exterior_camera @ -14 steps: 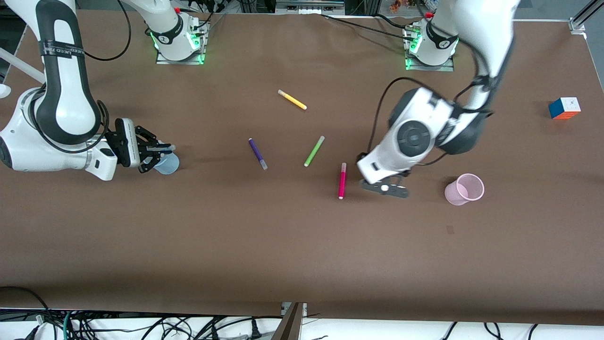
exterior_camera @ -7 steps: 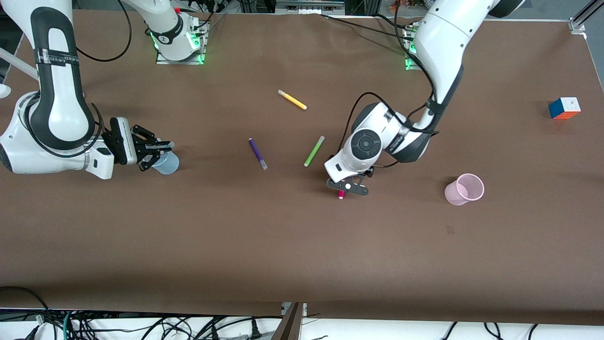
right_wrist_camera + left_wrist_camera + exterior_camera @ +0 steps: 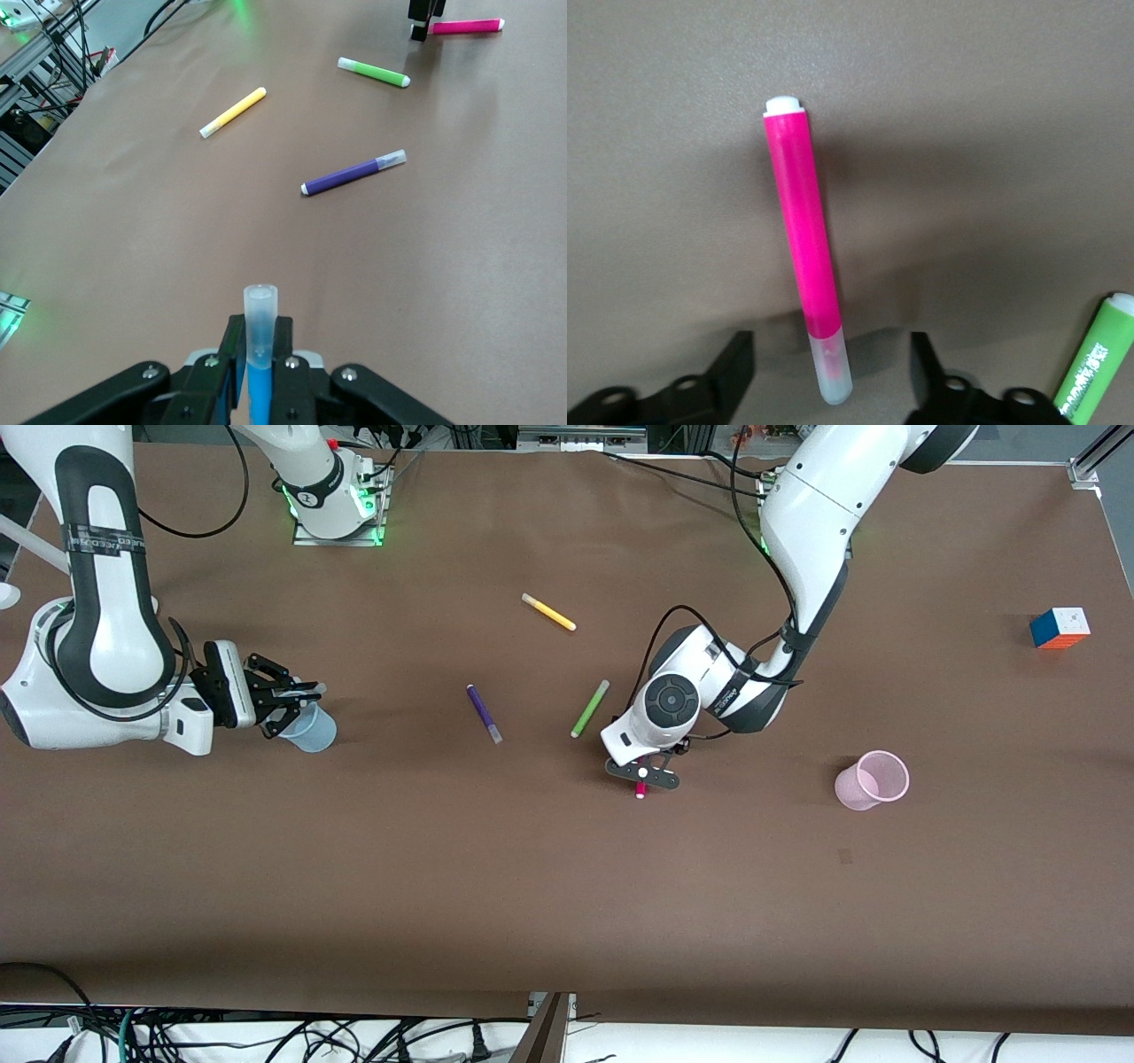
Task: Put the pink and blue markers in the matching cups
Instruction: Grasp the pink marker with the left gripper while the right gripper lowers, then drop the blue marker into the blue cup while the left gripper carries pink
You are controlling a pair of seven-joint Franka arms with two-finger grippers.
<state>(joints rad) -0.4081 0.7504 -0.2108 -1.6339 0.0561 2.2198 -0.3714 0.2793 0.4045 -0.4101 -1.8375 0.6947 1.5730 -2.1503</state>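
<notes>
Where front hides it, left hand [image 3: 824, 376] agape astride pink marker [image 3: 803, 252]; right hand [image 3: 257, 367] clamping blue marker [image 3: 260, 341].

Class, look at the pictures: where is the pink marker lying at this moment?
The pink marker lies flat on the table under the left gripper, between the green marker and the pink cup.

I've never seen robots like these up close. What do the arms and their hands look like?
Both arms are glossy white with rounded black joint sections and loose black cables. The right arm wears a black lettered band. Each base glows green. The right hand and left hand are black, with two flat fingers.
</notes>
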